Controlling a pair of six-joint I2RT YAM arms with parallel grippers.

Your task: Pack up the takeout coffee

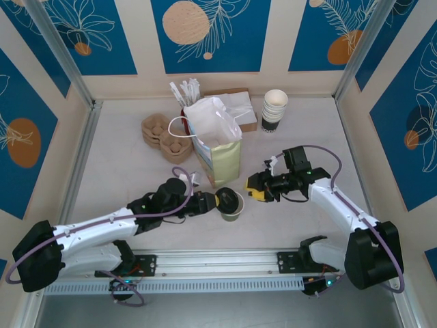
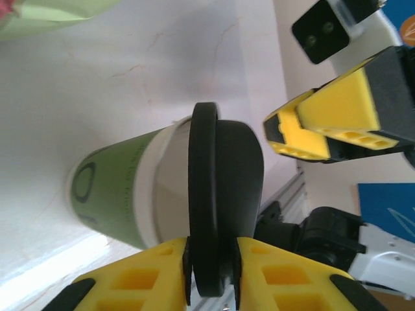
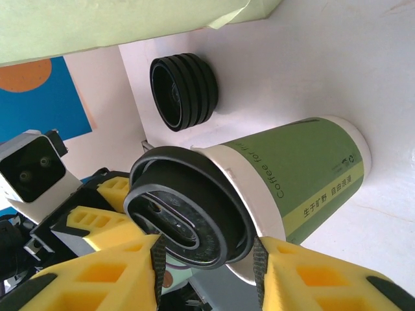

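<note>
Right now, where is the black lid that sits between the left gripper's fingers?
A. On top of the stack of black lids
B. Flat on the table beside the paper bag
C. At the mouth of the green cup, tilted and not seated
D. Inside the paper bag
C: the left gripper pinches the black lid at the mouth of the green cup, and the lid sits askew there, leaving part of the white rim uncovered.

The table carries a bag, trays, a box, stacked cups, lids and the coffee cup.
</note>
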